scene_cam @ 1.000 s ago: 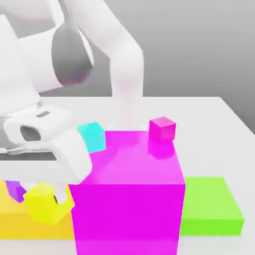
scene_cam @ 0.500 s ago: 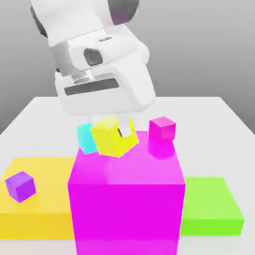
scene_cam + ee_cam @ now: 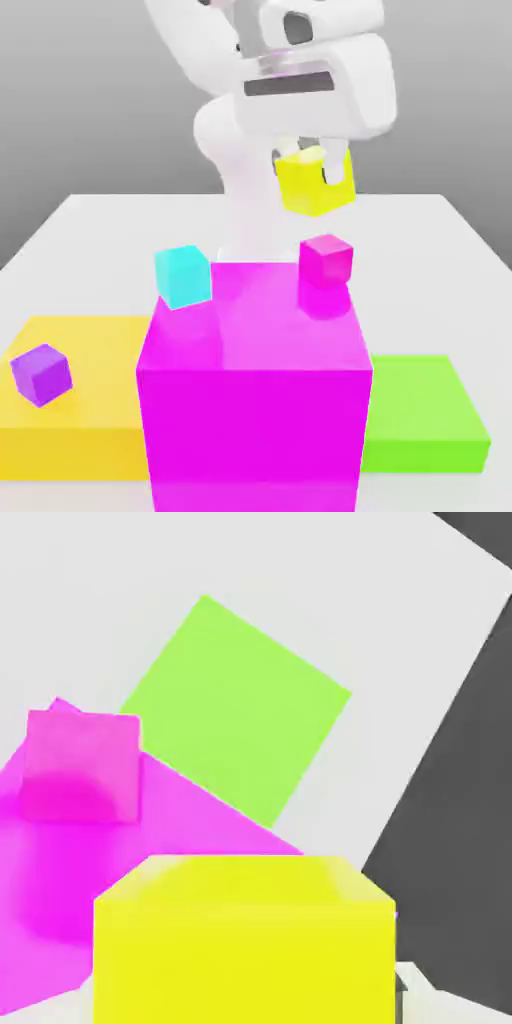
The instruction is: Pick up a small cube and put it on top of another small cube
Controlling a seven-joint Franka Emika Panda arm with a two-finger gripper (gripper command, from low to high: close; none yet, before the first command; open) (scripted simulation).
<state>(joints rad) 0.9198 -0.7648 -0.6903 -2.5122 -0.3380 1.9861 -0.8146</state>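
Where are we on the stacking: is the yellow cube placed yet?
Not yet. Done: the pick; the pincer is shut on the yellow cube and holds it in the air. In hand: the carry; the cube hangs above the pink cube, which sits bare on the big magenta block. Left: lower it onto the pink cube and let go.

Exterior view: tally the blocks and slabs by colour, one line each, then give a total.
Yellow: 2, small cube and flat slab
Magenta: 2, small cube and big block
Cyan: 1, cube
Purple: 1, cube
Green: 1, slab
Total: 7
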